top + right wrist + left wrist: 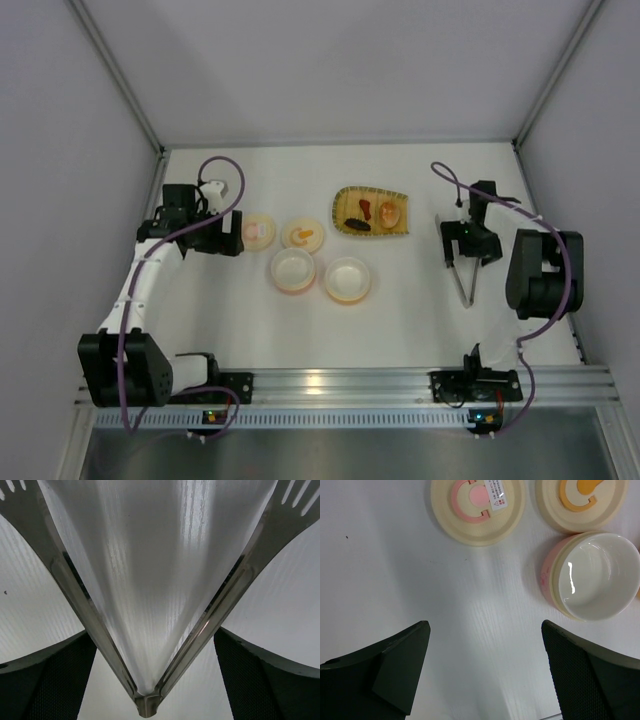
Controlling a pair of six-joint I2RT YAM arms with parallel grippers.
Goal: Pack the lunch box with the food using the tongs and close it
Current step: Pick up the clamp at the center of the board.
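Right hand (156, 672) wide, straddling tongs (220, 605) flat on worktop (292, 605), seemingly untouched. Risk: pinching near the hinge lets them pivot or skid. Left hand (487, 675) wide.

Light in the overhead view is bright, even and diffuse; the white table (400, 320) is nearly washed out; shadows beside the arms are faint and soft; the aluminium rail (330, 382) carries a pale glare patch; the food (375, 213) is too small for detail. In the left wrist view a broad sheen crosses the table; the bowl (597, 575) bears small sharp highlights; the left gripper (485, 625) shows its fingers (395, 675) as underexposed, soft-edged shapes. In the right wrist view the tongs (147, 704) loom close, mirror-bright and streaked; the right gripper (155, 634) has near-black fingers (45, 680).
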